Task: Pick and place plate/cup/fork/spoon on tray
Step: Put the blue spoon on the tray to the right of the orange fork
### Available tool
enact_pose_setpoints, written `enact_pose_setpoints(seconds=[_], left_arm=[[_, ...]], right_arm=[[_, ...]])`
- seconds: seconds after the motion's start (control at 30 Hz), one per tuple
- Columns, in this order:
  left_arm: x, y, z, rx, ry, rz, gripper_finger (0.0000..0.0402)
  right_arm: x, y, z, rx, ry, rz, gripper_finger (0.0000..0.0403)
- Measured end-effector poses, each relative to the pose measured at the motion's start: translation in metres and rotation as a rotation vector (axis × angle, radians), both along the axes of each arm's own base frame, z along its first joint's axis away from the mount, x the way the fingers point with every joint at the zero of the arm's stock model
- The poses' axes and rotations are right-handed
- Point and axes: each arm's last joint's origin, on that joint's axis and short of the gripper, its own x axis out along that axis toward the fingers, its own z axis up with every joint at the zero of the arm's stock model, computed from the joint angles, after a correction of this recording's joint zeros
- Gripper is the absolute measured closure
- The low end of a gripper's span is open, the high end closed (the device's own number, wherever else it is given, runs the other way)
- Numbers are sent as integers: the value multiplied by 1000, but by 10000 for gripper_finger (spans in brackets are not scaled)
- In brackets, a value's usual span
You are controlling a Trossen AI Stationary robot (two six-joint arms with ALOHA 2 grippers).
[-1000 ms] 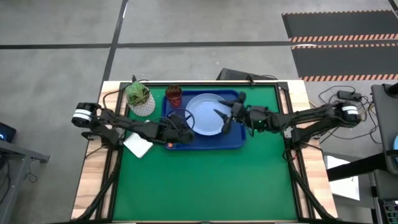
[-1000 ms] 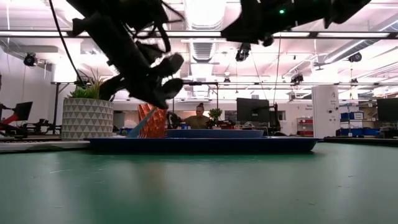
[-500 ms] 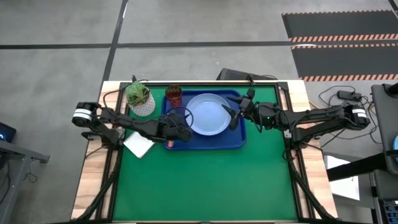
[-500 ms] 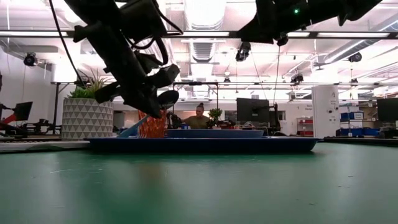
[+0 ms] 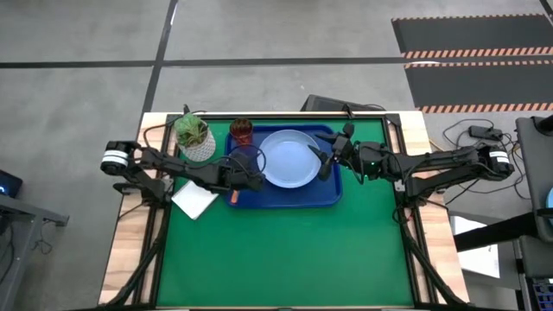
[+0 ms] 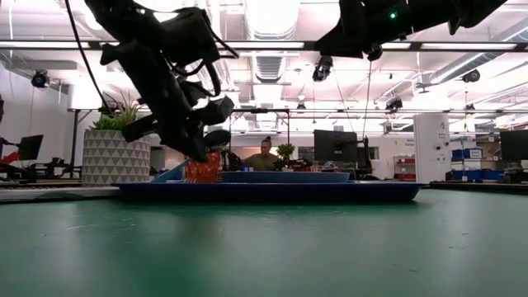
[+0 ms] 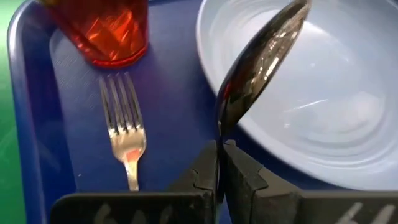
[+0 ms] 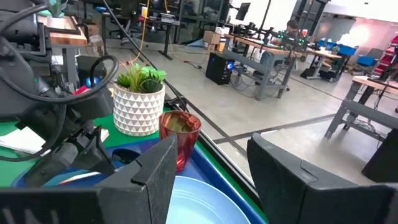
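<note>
**Spoon held over tray, plate + cup + fork already on it**

While the left tool (image 7: 219,163) is hanging over the left part of the blue tray (image 5: 294,196), its two dark fingers (image 7: 245,177) are pressing tight together on the spoon (image 7: 258,65), gripping it by the neck just below the bowl. The shiny dark bowl is pointing away from the fingers and tilting over the near rim of the light-blue plate (image 5: 288,159); whether it is touching the plate can't be told. The handle isn't showing in the left wrist view.

The plate is lying flat in the tray, roughly centre. The dark-red cup (image 5: 241,132) is standing upright in the tray's far-left corner, just beside the plate. The fork (image 7: 124,134) is lying flat on the tray floor betw. the tray's left wall and the plate, tines pointing toward the cup, close to it but apart; its orange handle is showing near the tray's front-left edge in the high view.

The right tool (image 5: 326,154) is hovering at the plate's right edge, above the tray, fingers standing wide apart w/ nothing betw. them.

A white pot w/ a green plant (image 5: 193,136) is sitting on the green surface (image 5: 285,255) just left of the tray. A white pad (image 5: 193,201) is lying at the surface's left edge. In the low view a person (image 6: 266,154) is sitting far back in the room.
</note>
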Motion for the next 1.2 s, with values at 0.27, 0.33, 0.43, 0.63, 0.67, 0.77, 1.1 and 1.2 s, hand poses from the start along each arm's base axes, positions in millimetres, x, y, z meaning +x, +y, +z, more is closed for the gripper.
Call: enact_pose_setpoints(seconds=[0.27,0.33,0.43,0.63,0.67,0.77,1.1,1.2], left_arm=[[-7,2,-10,-27,7,26,401],[-7,2,-10,-31,0,33,401],[-7,2,-10,-33,-3,36,400],[-7,2,-10,-44,-19,56,351],[-7,2,-10,-45,-20,56,339],[-7,2,-10,-45,-19,56,305],[-3,-4,5,-122,-41,-50,273],[-3,-6,5,-136,-38,-63,280]], right_arm=[[0,0,0,-15,9,1,220],[0,0,0,-15,9,1,220],[0,0,0,-15,9,1,220],[0,0,0,-17,11,1,220],[0,0,0,-17,11,1,220],[0,0,0,-17,11,0,220],[0,-1,-1,-28,32,-1,220],[0,-1,-1,-29,32,-1,220]])
